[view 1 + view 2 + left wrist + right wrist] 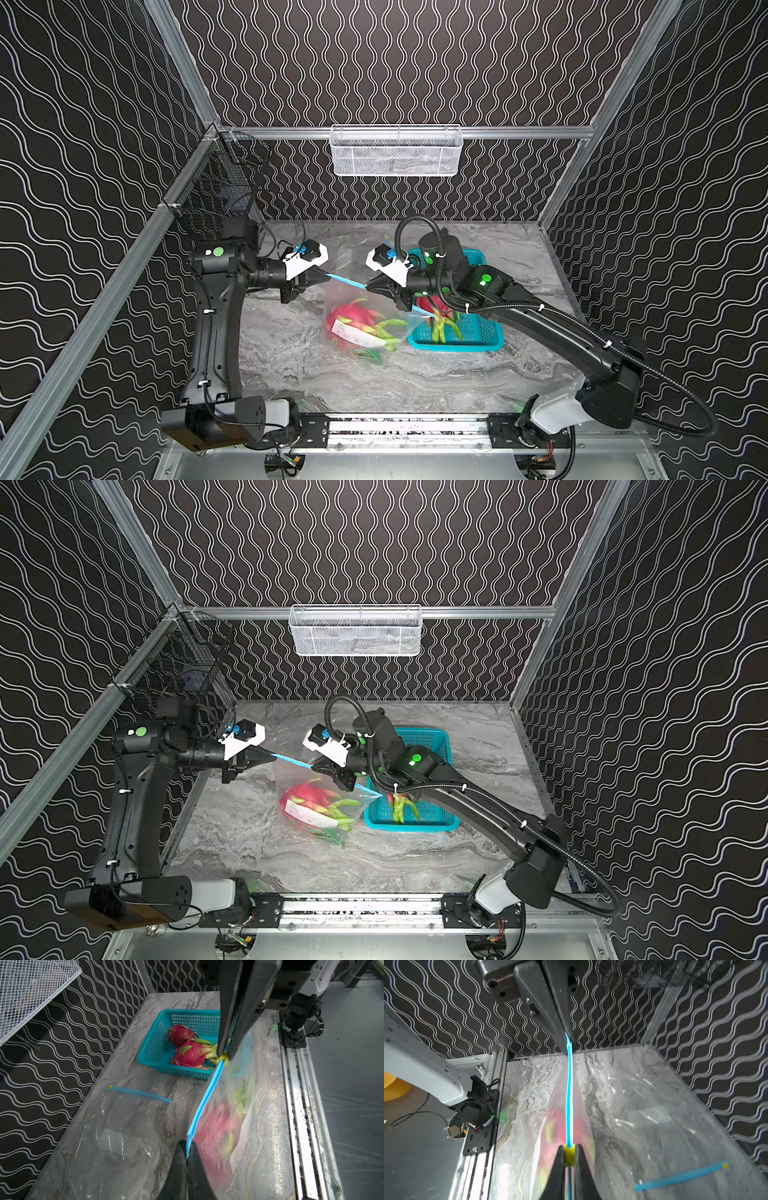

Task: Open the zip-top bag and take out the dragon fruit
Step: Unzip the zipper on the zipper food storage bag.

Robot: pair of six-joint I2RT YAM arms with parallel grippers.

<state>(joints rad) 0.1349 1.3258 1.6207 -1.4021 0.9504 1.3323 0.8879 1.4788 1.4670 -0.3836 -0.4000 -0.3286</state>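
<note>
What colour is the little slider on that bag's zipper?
Yellow: the slider rides a blue zip strip. It shows clearest in the right wrist view.

In the 2 wrist views the dragon fruit [216, 1124] inside the zip-top bag [255, 1084] is only a pink and green blur. In both top views the right arm [540, 322] covers much of the teal basket [457, 345]; the bag's white label [359, 336] is too small to read.
</note>
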